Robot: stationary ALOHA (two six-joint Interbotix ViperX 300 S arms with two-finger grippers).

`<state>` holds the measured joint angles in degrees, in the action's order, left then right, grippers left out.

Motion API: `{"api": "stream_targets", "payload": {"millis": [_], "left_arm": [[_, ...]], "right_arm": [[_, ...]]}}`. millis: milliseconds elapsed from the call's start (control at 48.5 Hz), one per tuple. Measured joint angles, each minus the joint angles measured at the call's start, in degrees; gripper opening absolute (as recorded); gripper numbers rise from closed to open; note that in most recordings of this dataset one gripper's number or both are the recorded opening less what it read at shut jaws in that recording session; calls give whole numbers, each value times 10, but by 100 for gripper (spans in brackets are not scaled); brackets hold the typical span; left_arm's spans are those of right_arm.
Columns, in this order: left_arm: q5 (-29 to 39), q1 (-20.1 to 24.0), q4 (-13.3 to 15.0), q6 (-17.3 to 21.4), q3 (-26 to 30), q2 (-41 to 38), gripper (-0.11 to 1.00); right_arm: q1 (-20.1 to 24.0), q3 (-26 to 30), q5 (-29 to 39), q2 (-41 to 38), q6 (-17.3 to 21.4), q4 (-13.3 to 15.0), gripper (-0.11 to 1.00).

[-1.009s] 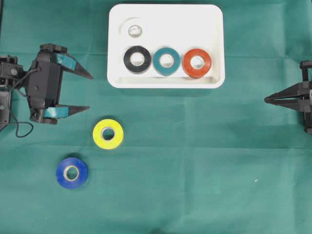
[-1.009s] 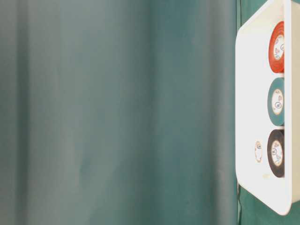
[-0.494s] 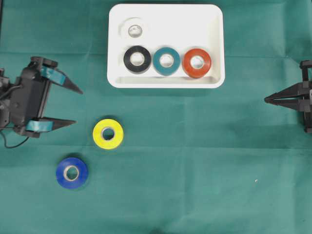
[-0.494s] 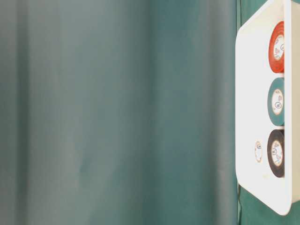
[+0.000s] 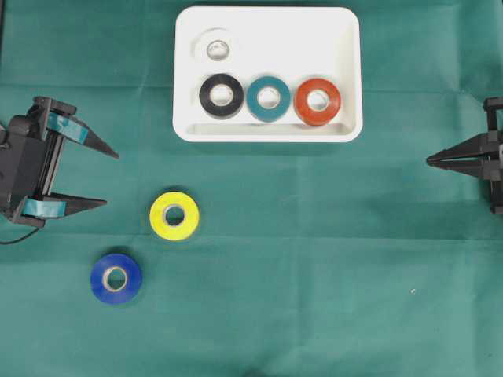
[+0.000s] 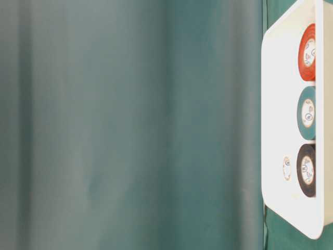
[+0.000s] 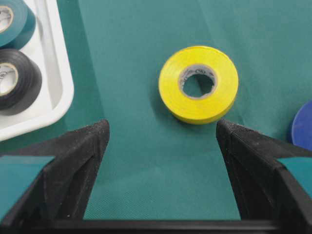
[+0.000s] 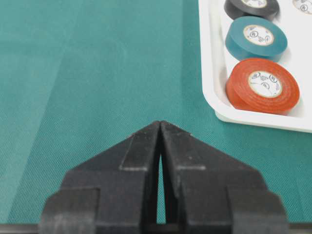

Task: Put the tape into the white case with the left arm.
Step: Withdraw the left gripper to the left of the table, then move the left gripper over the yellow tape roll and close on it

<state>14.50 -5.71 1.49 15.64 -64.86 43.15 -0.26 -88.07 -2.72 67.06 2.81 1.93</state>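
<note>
The white case [image 5: 267, 20] lies at the top middle of the green cloth and holds a white roll [image 5: 215, 49], a black roll [image 5: 222, 95], a teal roll [image 5: 269, 98] and a red roll [image 5: 317, 101]. A yellow tape [image 5: 174, 215] and a blue tape [image 5: 115, 278] lie flat on the cloth below it. My left gripper [image 5: 110, 177] stands open and empty at the left edge, well left of the yellow tape [image 7: 198, 84], which shows ahead between its fingers. My right gripper [image 5: 429, 162] rests shut at the right edge, holding nothing.
The case's near rim [image 7: 61, 97] shows at the left of the left wrist view and its corner [image 8: 219, 109] in the right wrist view. The table-level view has the case [image 6: 281, 104] at its right edge beside green cloth.
My left gripper has drawn back to the left and slightly downward, away from the case, staying open. The tapes and the right arm have not moved.
</note>
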Motion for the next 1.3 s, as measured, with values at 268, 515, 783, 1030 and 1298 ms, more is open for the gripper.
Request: {"api": "stream_targets", "payload": {"millis": [268,515,783,1030,1298], "left_arm": [[-17,0,0,0,4,-43,90],[-45,-12,0,0,48,-149,90],[-47,-24,0,0,119,-281,90],[-47,-23,0,3,161,-361,90],[-48,-9,0,7,178,-416,90]], "right_arm": [[0,0,0,-1,0,0,-9],[0,0,1,-1,-1,1,-9],[0,0,0,-1,0,2,-9],[1,0,0,-1,0,2,-9],[0,0,1,-1,0,2,-9]]}}
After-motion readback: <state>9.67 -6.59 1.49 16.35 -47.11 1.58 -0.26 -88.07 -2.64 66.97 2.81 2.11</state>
